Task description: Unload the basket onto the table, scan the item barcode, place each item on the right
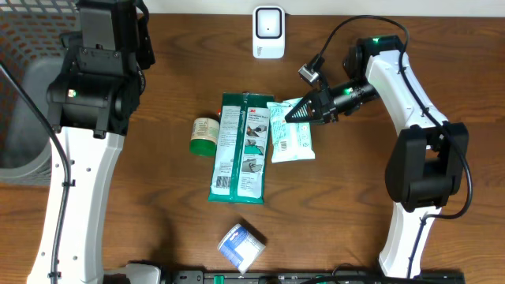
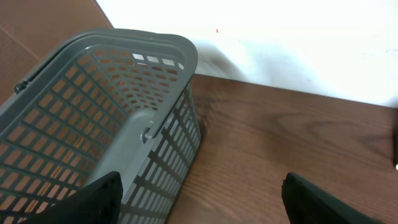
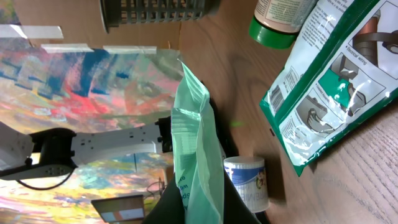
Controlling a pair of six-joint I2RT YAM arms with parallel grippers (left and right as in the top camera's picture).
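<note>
My right gripper (image 1: 295,113) is shut on the edge of a pale green wipes packet (image 1: 290,132), which is held in the air beside a large dark green bag (image 1: 241,146) at the table's middle. In the right wrist view the packet (image 3: 198,143) stands edge-on, pinched between the dark fingers (image 3: 168,208). A white scanner (image 1: 268,31) stands at the table's back edge, well apart from the packet. A barcode can be made out on the packet, and another on the green bag. My left gripper (image 2: 199,205) hangs open with nothing in it at the far left, beside a grey basket (image 2: 93,118).
A small jar with a green lid (image 1: 205,136) lies left of the green bag. A blue and white tub (image 1: 241,246) lies on its side near the front edge. The grey basket (image 1: 24,87) fills the left corner.
</note>
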